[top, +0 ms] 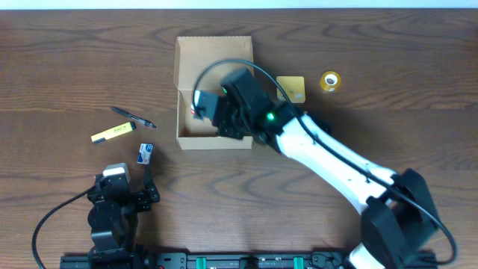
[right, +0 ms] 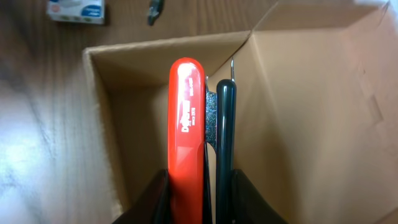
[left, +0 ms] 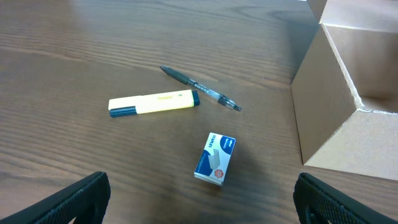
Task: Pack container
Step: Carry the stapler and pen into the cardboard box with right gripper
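Note:
The container (top: 213, 56) is an open tan cardboard box at the table's back centre, its flap folded back. My right gripper (top: 211, 112) hangs over the box's open top, shut on a red stapler (top: 198, 112). In the right wrist view the stapler (right: 186, 124) with its dark base sits clamped between the jaws of the right gripper (right: 208, 186), pointing down into the container (right: 298, 106). My left gripper (top: 123, 187) rests at the front left, open and holding nothing. The left wrist view shows the left gripper (left: 200, 199) wide apart above bare table, with the container (left: 329, 118) at right.
Left of the box lie a yellow highlighter (top: 112, 133) (left: 152, 102), a pen (top: 133, 117) (left: 199, 88) and a small blue staples box (top: 146, 154) (left: 214, 158). Right of the box lie a yellow sticky-note pad (top: 291, 88) and a roll of tape (top: 330, 81).

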### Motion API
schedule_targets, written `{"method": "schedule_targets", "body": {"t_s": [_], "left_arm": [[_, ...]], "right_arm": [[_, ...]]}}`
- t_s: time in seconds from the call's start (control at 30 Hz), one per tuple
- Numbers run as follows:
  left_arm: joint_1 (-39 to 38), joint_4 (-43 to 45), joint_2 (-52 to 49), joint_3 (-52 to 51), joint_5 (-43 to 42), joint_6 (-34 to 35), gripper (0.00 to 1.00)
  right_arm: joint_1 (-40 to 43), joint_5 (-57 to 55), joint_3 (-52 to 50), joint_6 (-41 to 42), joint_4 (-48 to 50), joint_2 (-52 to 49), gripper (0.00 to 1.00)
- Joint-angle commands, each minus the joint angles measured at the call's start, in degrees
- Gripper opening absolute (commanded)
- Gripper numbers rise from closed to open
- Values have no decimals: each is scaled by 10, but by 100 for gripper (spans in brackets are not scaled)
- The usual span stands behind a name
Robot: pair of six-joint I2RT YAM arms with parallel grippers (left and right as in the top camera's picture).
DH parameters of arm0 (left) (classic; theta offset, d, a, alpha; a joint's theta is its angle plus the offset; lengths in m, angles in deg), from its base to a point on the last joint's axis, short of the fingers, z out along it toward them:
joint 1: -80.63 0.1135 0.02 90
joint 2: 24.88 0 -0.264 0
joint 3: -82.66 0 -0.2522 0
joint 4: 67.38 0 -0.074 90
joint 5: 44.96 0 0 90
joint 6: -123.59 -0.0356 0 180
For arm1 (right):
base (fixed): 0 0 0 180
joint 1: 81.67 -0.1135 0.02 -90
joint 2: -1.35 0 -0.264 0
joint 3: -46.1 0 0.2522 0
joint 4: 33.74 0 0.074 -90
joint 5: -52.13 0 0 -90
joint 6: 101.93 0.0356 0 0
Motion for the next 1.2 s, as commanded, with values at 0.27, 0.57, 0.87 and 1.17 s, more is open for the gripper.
{"method": "schedule_targets", "body": {"t_s": [0.27,0.57,0.87,1.17], "left_arm": [[-2,0,3,-10,9,0,95],[-2,0,3,-10,9,0,95],[-2,0,3,-10,9,0,95],[-2,0,3,-10,9,0,95]], "right_arm": [[-5,-30,137,-146,-89,-119,1],[-5,-44,137,-146,-31,-170,1],[-5,-44,137,-146,-1,-201,1],[-4,-43,137,-146,5,-201,1]]}}
